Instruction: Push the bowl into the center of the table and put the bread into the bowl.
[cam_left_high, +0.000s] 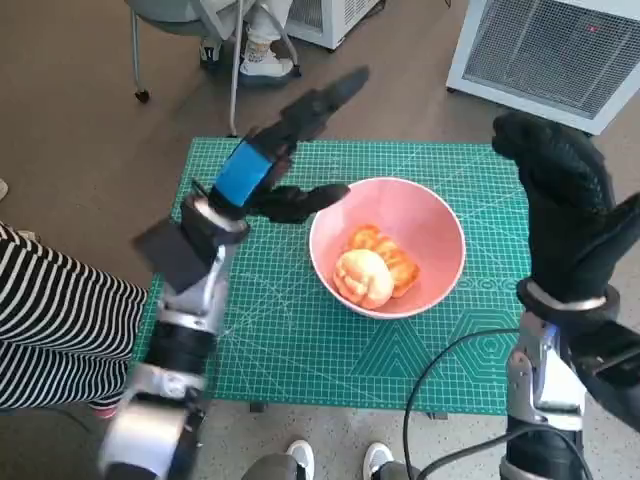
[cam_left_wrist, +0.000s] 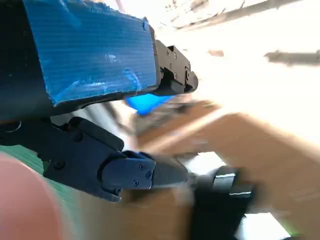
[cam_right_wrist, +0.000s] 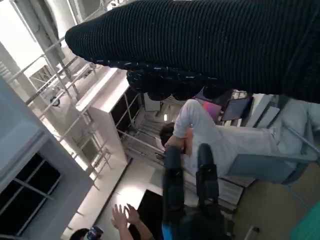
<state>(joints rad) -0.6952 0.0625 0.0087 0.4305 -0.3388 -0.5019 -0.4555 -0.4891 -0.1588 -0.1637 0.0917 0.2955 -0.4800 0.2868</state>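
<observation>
The pink bowl stands right of the middle of the green cutting mat, with golden bread lying inside it. My left hand, black with blue tape, hangs raised over the mat just left of the bowl, fingers spread and holding nothing. My gloved right hand is lifted at the bowl's right side, fingers apart and empty. In the left wrist view the taped hand fills the left part of the frame and a blurred pink edge of the bowl shows. The right wrist view shows the glove and my left hand.
A person in striped clothing sits at the table's left. White shoes show at the front edge. A chair and a foot stand beyond the far edge, and a white appliance at the back right. A seated person shows in the right wrist view.
</observation>
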